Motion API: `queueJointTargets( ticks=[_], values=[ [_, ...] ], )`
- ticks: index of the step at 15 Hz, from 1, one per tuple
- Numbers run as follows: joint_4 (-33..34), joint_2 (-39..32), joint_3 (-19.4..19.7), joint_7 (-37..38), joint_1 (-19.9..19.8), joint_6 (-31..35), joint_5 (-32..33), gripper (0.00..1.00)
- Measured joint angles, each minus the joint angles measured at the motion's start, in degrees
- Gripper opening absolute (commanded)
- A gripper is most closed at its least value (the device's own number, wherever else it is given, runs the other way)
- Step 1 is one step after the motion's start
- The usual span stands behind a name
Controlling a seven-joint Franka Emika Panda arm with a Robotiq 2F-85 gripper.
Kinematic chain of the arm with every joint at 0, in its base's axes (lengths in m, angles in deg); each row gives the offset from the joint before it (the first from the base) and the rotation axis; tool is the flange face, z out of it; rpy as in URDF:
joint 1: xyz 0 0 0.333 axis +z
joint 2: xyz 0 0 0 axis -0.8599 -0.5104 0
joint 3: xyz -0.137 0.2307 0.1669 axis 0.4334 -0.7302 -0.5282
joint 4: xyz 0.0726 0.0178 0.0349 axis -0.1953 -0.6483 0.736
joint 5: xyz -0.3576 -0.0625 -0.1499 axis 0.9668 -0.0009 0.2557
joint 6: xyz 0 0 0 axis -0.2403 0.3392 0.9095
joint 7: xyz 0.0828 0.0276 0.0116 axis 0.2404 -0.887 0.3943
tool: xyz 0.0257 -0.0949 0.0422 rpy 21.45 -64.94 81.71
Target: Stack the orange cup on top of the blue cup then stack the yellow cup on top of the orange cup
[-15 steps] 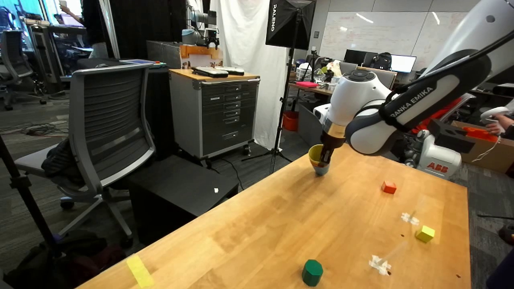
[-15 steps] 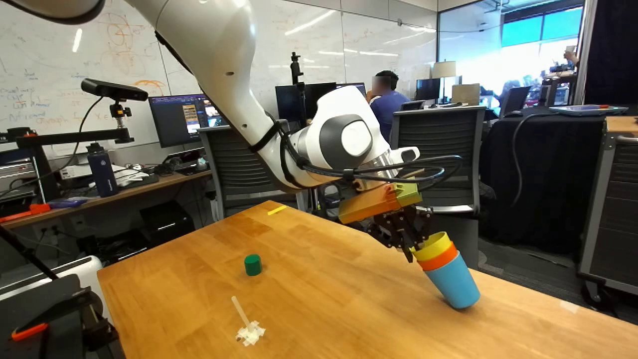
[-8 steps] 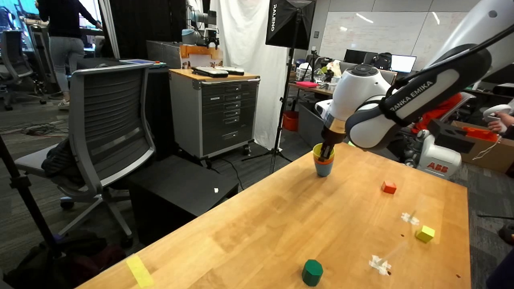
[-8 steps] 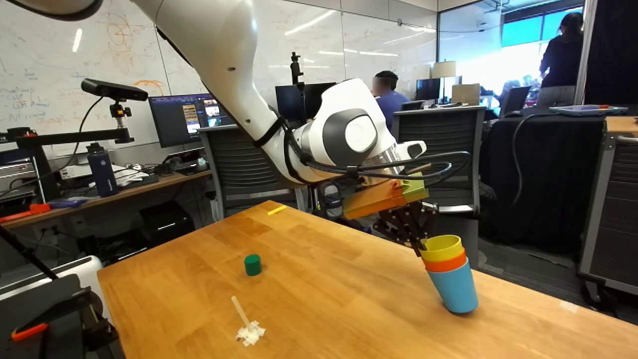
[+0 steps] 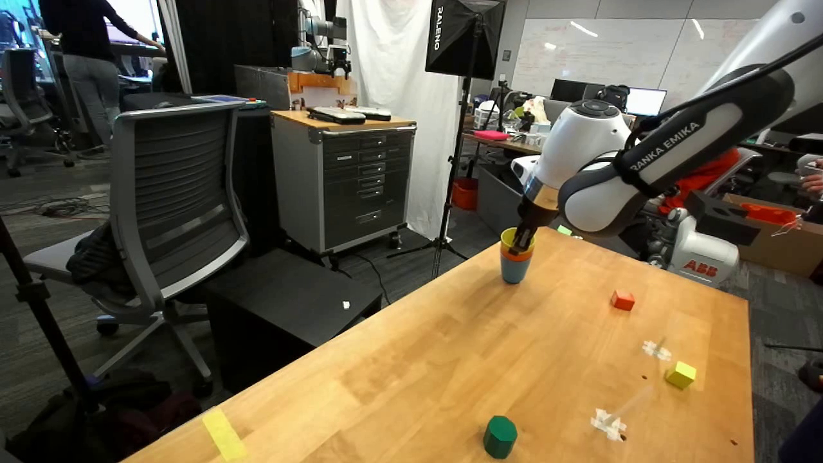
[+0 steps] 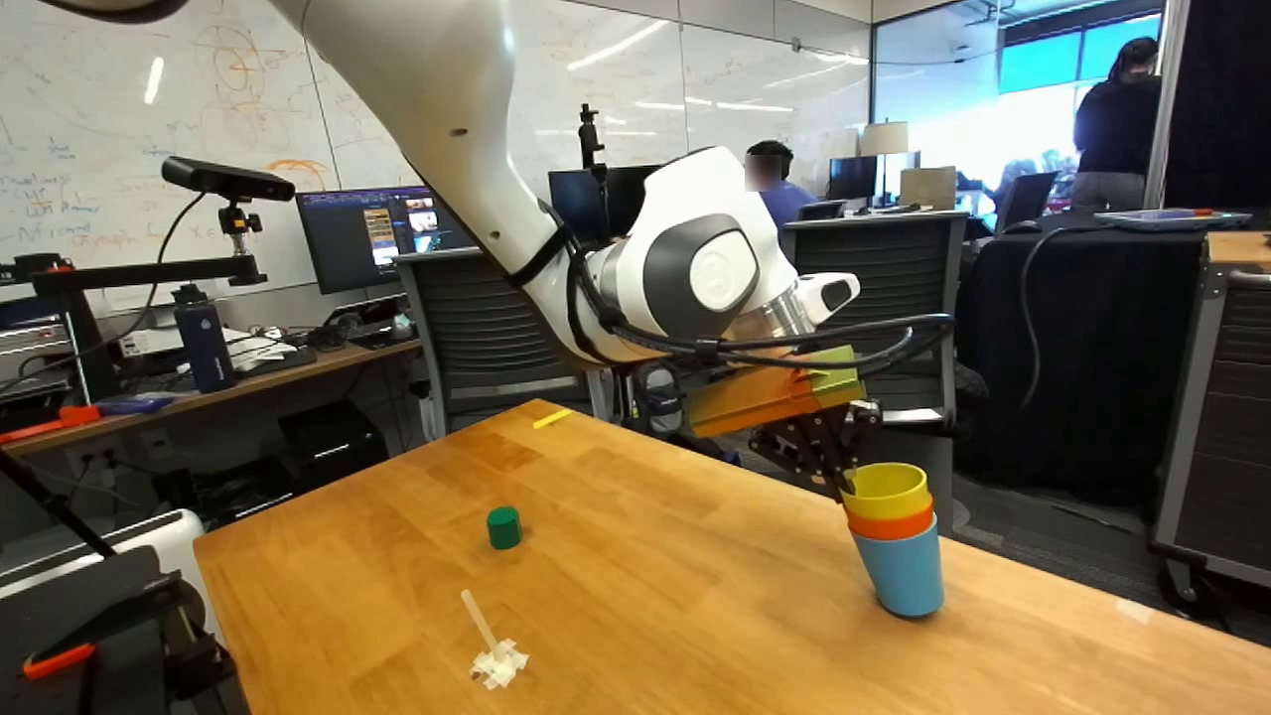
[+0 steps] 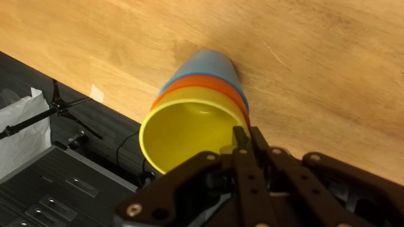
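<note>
The yellow cup [image 6: 884,494] sits nested in the orange cup [image 6: 894,526], which sits in the blue cup [image 6: 904,574]. The stack leans slightly near the table edge, with the blue cup's base at the tabletop. All three also show in the other exterior view: yellow [image 5: 508,236], orange [image 5: 516,256], blue [image 5: 514,271]. My gripper [image 7: 249,130] is shut on the yellow cup's wall, one finger inside the rim and one outside. In the wrist view the yellow cup's open mouth [image 7: 186,135] faces me, with the orange [image 7: 199,81] and blue [image 7: 208,62] rims behind.
A tiny red block [image 5: 622,299], a tiny yellow block [image 5: 681,374] and a dark-green cylinder [image 5: 499,437] stand on the wooden table [image 5: 418,360]. A taped-down stick [image 6: 482,626] rises from the tabletop. The table's edge runs close beside the stack.
The stack of cups has turned from a strong tilt to more upright. My gripper has moved slightly with the yellow rim and has closed on it. A person in the background has moved.
</note>
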Motion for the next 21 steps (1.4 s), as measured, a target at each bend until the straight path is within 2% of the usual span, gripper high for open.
queueJointTargets(
  ticks=[8,9,13,17,19,21],
  values=[
    [-5.66,3.14,-1.33,-2.55,-5.91,5.45,-1.6,0.01],
    [-6.32,3.5,-1.69,-2.91,-6.88,5.79,-1.67,0.23],
    [-8.11,4.31,-3.69,-4.35,-10.21,6.37,-2.22,0.54],
    [-8.96,4.96,-5.45,-5.75,-11.76,6.37,-3.28,0.85],
    [-9.05,5.26,-6.0,-6.12,-12.0,6.37,-3.62,1.0],
    [-9.07,5.47,-6.4,-6.38,-12.16,6.37,-3.79,1.0]
  ],
)
